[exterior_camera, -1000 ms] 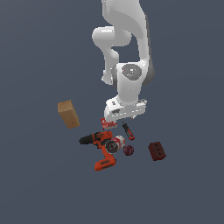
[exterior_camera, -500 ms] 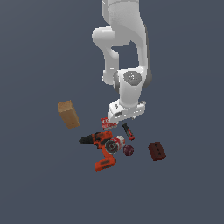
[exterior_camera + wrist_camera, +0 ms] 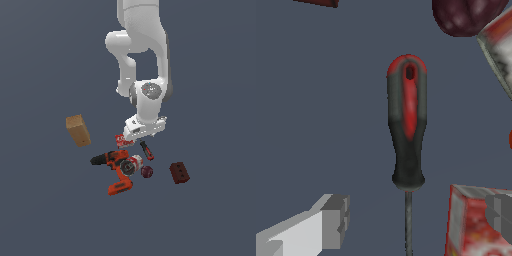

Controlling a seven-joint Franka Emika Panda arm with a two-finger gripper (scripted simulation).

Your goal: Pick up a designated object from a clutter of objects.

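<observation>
You've got the slim screwdriver with the red-and-black handle and thin dark shaft (image 3: 407,131) lying flat on the dark grey surface (image 3: 45,210), right under the white arm's fingers (image 3: 334,222). They're spread wide open, one on each side of the shaft, touching nothing. The flat red-and-white box (image 3: 471,225) sits just beside the shaft, the dark purple ball (image 3: 146,172) is past the handle end, and the orange-and-black drill (image 3: 116,170) and tan wooden block (image 3: 78,130) lie further off toward the exterior view's left.
</observation>
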